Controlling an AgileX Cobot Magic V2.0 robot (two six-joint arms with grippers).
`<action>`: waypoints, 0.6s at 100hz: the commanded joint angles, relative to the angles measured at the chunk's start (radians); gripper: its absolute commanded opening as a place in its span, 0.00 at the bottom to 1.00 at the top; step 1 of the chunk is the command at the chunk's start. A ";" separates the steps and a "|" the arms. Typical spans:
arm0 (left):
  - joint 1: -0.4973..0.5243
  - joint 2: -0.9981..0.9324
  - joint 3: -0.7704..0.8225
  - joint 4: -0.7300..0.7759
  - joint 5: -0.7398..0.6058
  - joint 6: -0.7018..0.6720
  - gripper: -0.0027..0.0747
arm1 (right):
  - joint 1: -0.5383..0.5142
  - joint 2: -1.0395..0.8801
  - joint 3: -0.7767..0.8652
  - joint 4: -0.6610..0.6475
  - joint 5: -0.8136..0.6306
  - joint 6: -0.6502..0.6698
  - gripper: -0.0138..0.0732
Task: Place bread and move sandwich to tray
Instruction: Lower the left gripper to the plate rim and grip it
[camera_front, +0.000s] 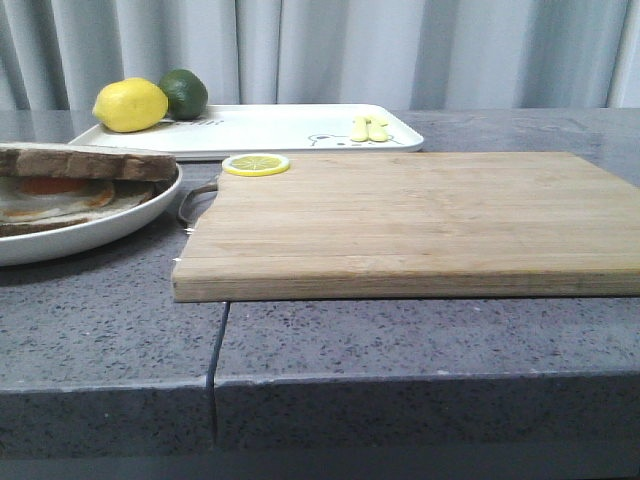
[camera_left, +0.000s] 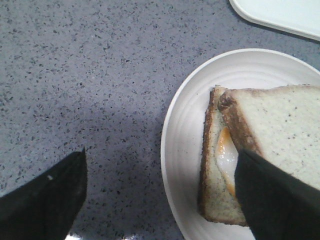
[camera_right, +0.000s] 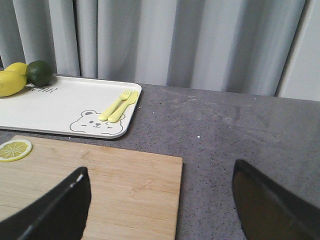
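The sandwich (camera_front: 50, 197) lies on a round white plate (camera_front: 100, 236) at the table's left, its fried egg (camera_left: 225, 152) showing between the slices. The thick bread (camera_front: 85, 160) slice (camera_left: 280, 135) rests on top of it, slightly askew. My left gripper (camera_left: 160, 195) hangs open above the plate's rim, one finger (camera_left: 275, 195) over the sandwich's edge, the other over bare table. The white tray (camera_front: 270, 128) lies at the back. My right gripper (camera_right: 160, 200) is open and empty over the cutting board's far corner. Neither gripper shows in the front view.
A wooden cutting board (camera_front: 420, 220) fills the middle and right, with a lemon slice (camera_front: 256, 164) at its back left corner. On the tray sit a lemon (camera_front: 130, 105), an avocado (camera_front: 184, 92) and yellow cutlery (camera_right: 119, 106). Curtains hang behind.
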 joint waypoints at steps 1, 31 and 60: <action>0.003 0.006 -0.025 -0.011 -0.071 -0.010 0.75 | -0.005 0.004 -0.025 -0.015 -0.071 -0.003 0.82; 0.003 0.097 -0.025 -0.013 -0.075 -0.010 0.75 | -0.005 0.004 -0.025 -0.015 -0.071 -0.003 0.82; 0.003 0.174 -0.025 -0.019 -0.075 -0.010 0.75 | -0.005 0.004 -0.025 -0.015 -0.071 -0.003 0.82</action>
